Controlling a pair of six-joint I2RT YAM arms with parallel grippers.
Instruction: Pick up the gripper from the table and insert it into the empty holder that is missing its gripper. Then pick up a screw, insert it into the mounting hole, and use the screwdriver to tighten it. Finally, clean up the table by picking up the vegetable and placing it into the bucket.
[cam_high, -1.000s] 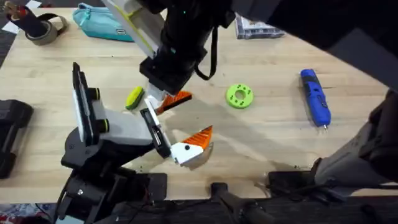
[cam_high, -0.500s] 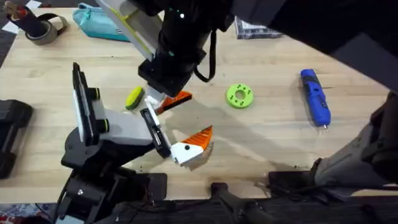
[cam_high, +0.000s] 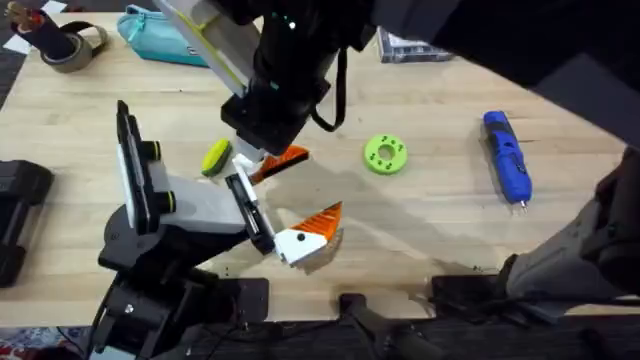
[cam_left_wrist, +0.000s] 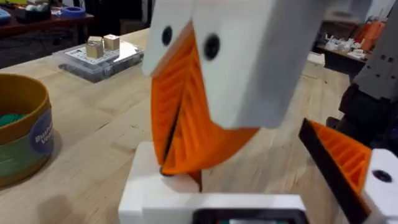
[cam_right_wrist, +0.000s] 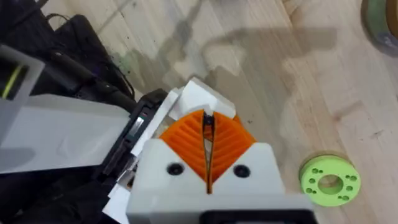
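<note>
Light wood table (cam_high: 440, 215): orange gripper (cam_high: 283, 160) at centre, 12 o'clock of holder (cam_high: 248, 212). Right gripper (cam_right_wrist: 207, 152) pads clamp something small and dark, prob. a screw, over it; left can't tell. Piece prob. light, rigid (ribs grippy) — hold flat sides.

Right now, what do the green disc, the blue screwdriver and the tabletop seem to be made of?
The green disc looks like matte plastic, possibly 3D-printed: uniform bright colour and moulded holes. The screwdriver seems to have a glossy blue plastic body, with a thin tip that looks like metal. The table looks like light wood or a wood-look surface with a satin finish: visible grain lines and plank seams.
</note>
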